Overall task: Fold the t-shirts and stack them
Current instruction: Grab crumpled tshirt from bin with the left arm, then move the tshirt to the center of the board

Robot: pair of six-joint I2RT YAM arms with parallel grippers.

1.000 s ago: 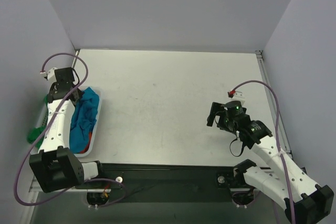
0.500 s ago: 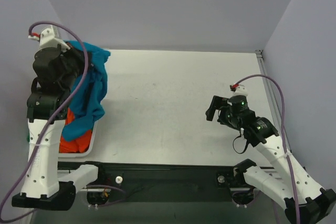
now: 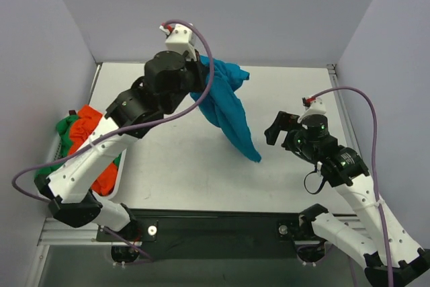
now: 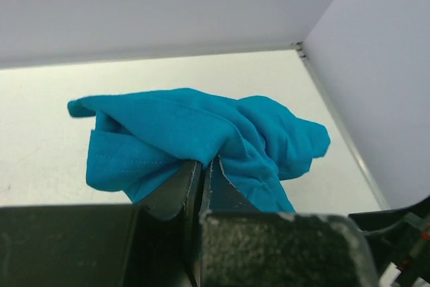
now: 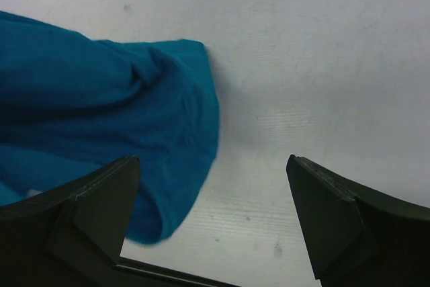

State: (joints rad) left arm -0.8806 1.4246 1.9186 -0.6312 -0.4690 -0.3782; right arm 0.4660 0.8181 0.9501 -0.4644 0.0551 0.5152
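Observation:
My left gripper [image 3: 199,80] is shut on a bunched part of the teal-blue t-shirt [image 3: 227,109] and holds it high over the middle of the table. The shirt hangs down and to the right, its lowest corner near the table. In the left wrist view the shut jaws [image 4: 205,163] pinch the teal cloth [image 4: 201,122]. My right gripper [image 3: 275,130] is open and empty, just right of the shirt's hanging end. In the right wrist view the teal cloth [image 5: 101,119] fills the left side, beside the open gripper [image 5: 211,160]. The orange t-shirt [image 3: 91,124] and green t-shirt [image 3: 64,129] lie in the basket.
The white plastic basket [image 3: 115,191] stands at the table's left edge. Purple-grey walls close the back and both sides. A black rail runs along the near edge, where the arm bases are bolted. Bare white table shows under the right gripper [image 5: 302,65].
My left arm has lifted the teal-blue t-shirt out of the basket and swung it right, over the table's middle. The orange shirt now shows. The right gripper moved up.

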